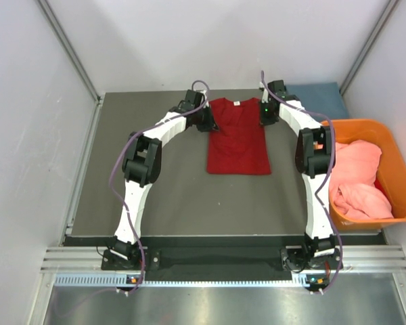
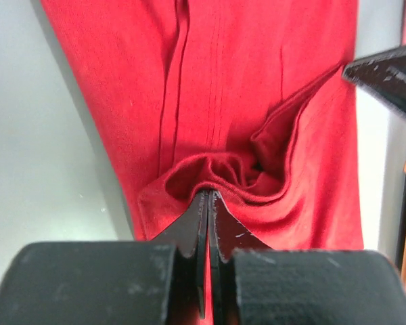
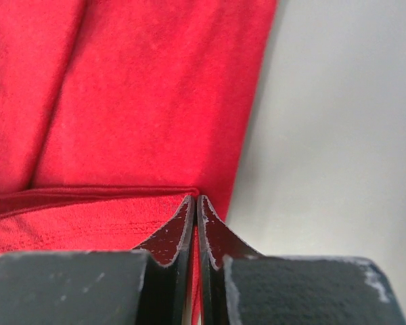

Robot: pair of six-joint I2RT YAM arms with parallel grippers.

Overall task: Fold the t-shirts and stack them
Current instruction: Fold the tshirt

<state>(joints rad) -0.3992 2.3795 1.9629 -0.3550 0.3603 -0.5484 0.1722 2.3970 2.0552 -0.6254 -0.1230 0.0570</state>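
Left gripper (image 2: pixel 208 195) sits at the upper left corner of the red t-shirt (image 1: pixel 238 142), clamped shut on a bunched wad of shoulder cloth. The shirt lies mid-table as a narrow rectangle, so I'd guess the sleeves are tucked in and the crosswise fold is next. Right gripper (image 3: pixel 195 198) is pinched shut on the upper right edge. Further right, the blue t-shirt (image 1: pixel 318 98) lies flat in the far corner. The salmon-pink t-shirt (image 1: pixel 358 176) is crumpled in the orange tub (image 1: pixel 357 222), not yet folded.
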